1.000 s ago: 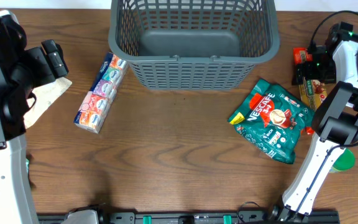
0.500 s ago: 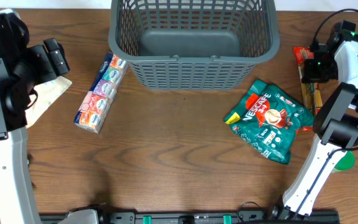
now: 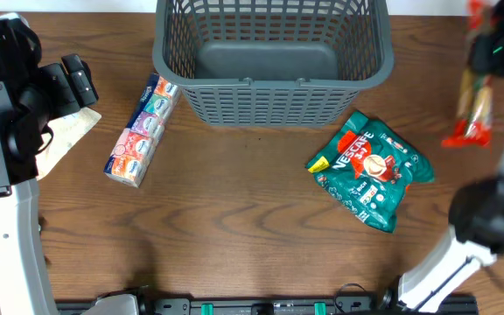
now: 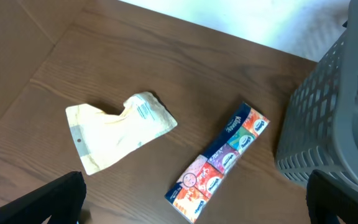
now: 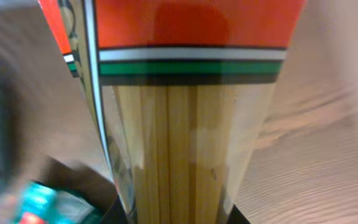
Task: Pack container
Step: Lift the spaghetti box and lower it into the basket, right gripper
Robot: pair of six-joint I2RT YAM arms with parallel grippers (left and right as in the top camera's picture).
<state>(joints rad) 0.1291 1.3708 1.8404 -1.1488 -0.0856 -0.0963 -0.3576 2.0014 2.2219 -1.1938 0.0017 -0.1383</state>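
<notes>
Overhead, the right claw [image 3: 495, 44] is clenched on one end of a spaghetti pack [image 3: 473, 109], which hangs near the surface's right edge. The pack could swing, slip free or snag the rim of the container [image 3: 274, 103], which sits mid far edge. The left claw [image 4: 193, 193] is released.

Right tool [image 3: 490, 51], pasta packet [image 3: 475, 109]: motion-blurred

Container [image 3: 274, 87] mouth open from above
Tissue pack [image 3: 142, 131] and coffee bag [image 3: 370, 171] flank a bare stretch of table [image 3: 243, 210] before it.
</notes>
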